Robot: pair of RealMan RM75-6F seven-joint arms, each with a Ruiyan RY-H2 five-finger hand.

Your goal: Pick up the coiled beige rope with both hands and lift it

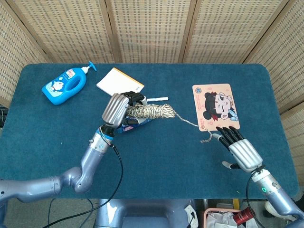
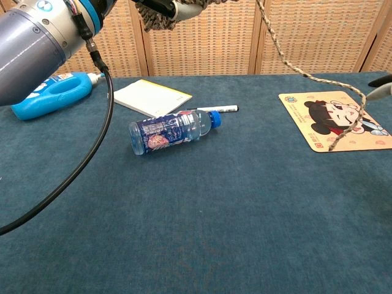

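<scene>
Left hand (image 1: 115, 108) grips the coiled beige rope (image 1: 153, 112) aloft; right hand (image 1: 241, 151) is open beside its trailing end

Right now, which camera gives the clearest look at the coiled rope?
The head view: it shows the whole coiled rope in the left hand, its tail running to the right hand. The chest view crops the coil at the top edge, showing mostly the tail.

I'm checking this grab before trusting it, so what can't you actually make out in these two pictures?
- Right hand, chest view: cut off by the right edge; head view shows only its back, so its contact with the rope's loose end is unclear.
- Left hand, chest view: cropped by the top edge, with most of the rope.
- Bottle, head view: mostly hidden under the left hand.
</scene>
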